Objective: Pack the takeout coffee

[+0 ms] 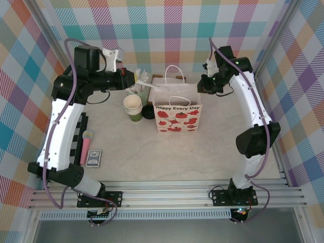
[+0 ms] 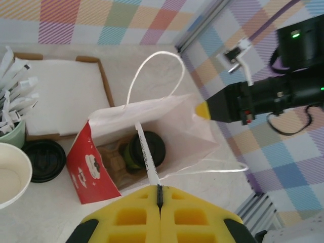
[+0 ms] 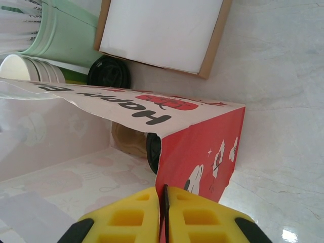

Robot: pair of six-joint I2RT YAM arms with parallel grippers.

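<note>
The pale marbled table [image 1: 202, 152] is carrying everything, with the two arms bending inward over its far half. The left arm [image 1: 63, 126] is reaching in from the left and the right arm [image 1: 250, 109] from the right, both meeting at the white paper bag [image 1: 177, 117], which is standing upright mid-table with "Happy Every Day" and red tomatoes printed on its front.

The left gripper [image 2: 159, 190] is holding a thin white packet over the bag's mouth, its yellow fingers pressed together with the end of the packet between them. The right gripper [image 3: 164, 191] is at the bag's rim at a red corner, fingers slightly open around the paper. The mouth of the bag is standing open.

Behind the bag a cardboard tray [image 3: 213, 43] of white paper is lying flat. To the bag's left a stack of cream paper cups [image 1: 133, 104] is standing, and just behind it a pale-green cup [image 3: 61, 30] is holding white packets.

The takeout coffee [image 2: 146, 149] is sitting upright on the bag's floor, its black lid facing up. A loose black lid [image 2: 45, 159] is resting on the table just beside the bag, between it and the cream cups.
</note>
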